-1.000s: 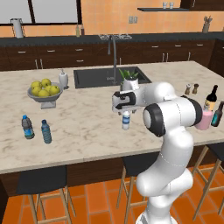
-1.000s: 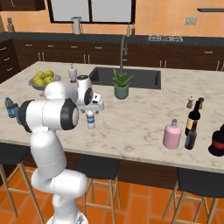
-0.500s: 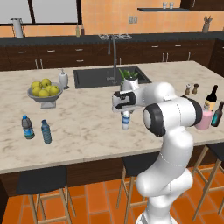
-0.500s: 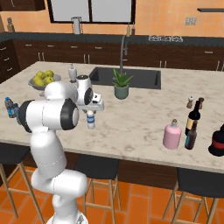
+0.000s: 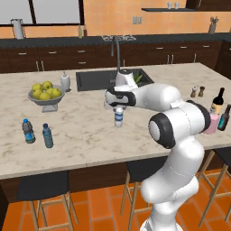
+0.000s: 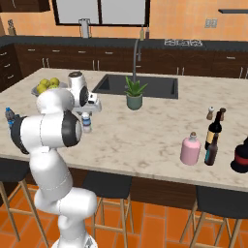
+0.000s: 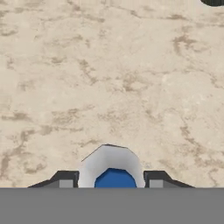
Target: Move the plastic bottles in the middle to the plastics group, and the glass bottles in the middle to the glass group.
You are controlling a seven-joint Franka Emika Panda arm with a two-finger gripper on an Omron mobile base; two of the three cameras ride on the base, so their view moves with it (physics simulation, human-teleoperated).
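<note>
On the marble counter (image 5: 85, 135), in front of the sink (image 5: 97, 79), the gripper (image 5: 118, 105) is closed from above on the blue-capped water bottle (image 5: 118, 117), its fingertips (image 7: 65, 179) flanking the neck. Lifting straight up before swinging toward the two blue-capped bottles (image 5: 37, 133), beyond the sink's far left near the counter's front, should keep it from tipping. The arm reaches forward and left, hand pointing down.
</note>
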